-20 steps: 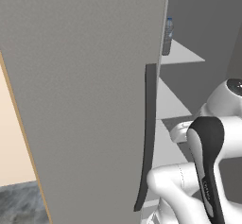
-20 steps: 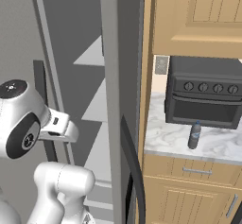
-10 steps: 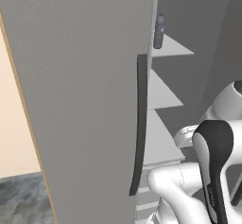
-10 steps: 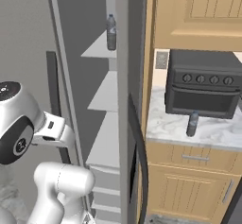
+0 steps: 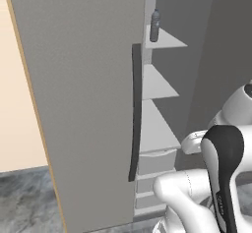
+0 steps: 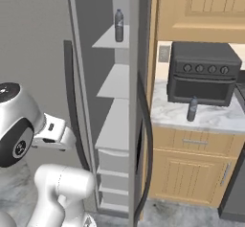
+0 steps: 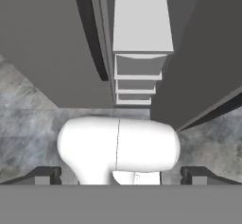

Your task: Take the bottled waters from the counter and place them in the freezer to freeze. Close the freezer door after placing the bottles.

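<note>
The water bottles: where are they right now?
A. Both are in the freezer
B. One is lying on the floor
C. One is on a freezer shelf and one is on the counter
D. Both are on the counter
C: one bottle stands on the top freezer shelf, and the other bottle stands on the counter in front of the toaster oven.

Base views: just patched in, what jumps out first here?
The freezer stands open, its tall grey freezer door swung wide at the right of the left base view. One bottled water stands upright on an upper freezer shelf, while a second bottle stands on the counter in front of the black toaster oven. In the hand view the tool is open and holds nothing.
</note>
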Controlling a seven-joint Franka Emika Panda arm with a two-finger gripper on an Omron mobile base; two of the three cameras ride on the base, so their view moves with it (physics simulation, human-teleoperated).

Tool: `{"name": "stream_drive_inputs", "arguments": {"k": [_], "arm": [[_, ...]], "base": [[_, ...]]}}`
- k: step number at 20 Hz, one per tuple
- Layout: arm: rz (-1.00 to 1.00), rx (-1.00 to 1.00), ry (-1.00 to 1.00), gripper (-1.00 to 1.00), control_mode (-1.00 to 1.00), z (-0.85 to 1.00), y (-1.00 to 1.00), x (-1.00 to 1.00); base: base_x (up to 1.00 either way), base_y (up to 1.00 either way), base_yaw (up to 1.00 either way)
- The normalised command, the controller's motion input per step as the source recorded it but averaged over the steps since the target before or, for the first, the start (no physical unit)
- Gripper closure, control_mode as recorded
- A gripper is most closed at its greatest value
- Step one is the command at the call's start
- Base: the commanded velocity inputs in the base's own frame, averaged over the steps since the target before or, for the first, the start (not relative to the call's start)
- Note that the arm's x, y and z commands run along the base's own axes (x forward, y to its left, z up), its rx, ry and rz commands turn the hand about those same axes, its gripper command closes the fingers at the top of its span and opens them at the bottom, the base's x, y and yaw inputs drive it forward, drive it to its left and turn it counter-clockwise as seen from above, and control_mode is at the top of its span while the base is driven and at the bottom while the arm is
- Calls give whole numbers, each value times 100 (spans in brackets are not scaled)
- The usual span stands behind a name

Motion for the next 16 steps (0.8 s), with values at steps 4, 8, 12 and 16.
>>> {"name": "stream_drive_inputs", "arguments": {"k": [4, 8, 12, 16], "arm": [[0, 0, 0, -100, 100, 0, 0, 0], [0, 0, 0, -100, 100, 0, 0, 0], [0, 0, 0, -100, 100, 0, 0, 0], [0, 0, 0, -100, 100, 0, 0, 0]], "base": [[-50, 0, 0], [-48, -6, 0], [-38, -23, 0], [-9, -39, 0]]}}
